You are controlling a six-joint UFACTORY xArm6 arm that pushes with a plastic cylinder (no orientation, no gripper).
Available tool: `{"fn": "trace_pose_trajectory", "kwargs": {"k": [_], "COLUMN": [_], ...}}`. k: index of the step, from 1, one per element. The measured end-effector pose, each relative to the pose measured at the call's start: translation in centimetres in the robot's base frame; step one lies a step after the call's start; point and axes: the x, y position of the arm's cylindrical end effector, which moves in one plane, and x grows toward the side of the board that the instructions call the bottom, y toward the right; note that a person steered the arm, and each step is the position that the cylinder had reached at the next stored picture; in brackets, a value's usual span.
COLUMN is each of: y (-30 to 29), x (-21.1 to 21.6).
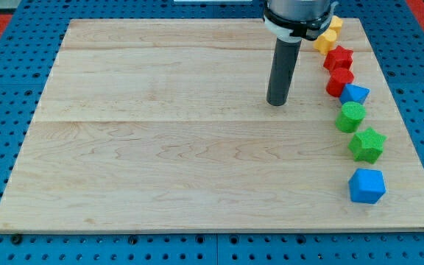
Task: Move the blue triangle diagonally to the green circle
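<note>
Look at the right side of the wooden tabletop (160,147), where the blocks sit in a curved row from the view's top to its bottom. The blue triangle (355,93) is about in the middle of that row. It touches the red block (338,82) above it, and the green circle (350,116) sits just below it, very near or touching. So the blue triangle is already right beside its goal. There is no gripper on this arm, so nothing can open, close or hold; you only have a dark rod that pushes. Your tip (276,102) rests on bare wood to the view's left of the blue triangle, well apart from it and from every other block. The blue triangle looks small, hard and light, so I think it will slide easily on the smooth wood. You cannot pick it up, so press your tip against one flat side, near the middle of that side. If you push near a corner, it will likely spin away. Go slowly, because the red block and the green circle are so close that a hard push could knock them too. Further down the row sit a green star (366,144) and a blue cube (366,185), and near the top are another red block (338,57) and a yellow block (325,40).
</note>
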Motion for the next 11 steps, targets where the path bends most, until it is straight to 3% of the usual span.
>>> {"fn": "trace_pose_trajectory", "kwargs": {"k": [2, 4, 5, 6, 7, 8, 10, 11], "y": [-0.7, -0.1, 8.4, 21.8, 24.2, 20.2, 3.0, -1.9], "x": [2.5, 21.0, 21.4, 19.9, 11.2, 0.7, 0.8, 0.0]}}
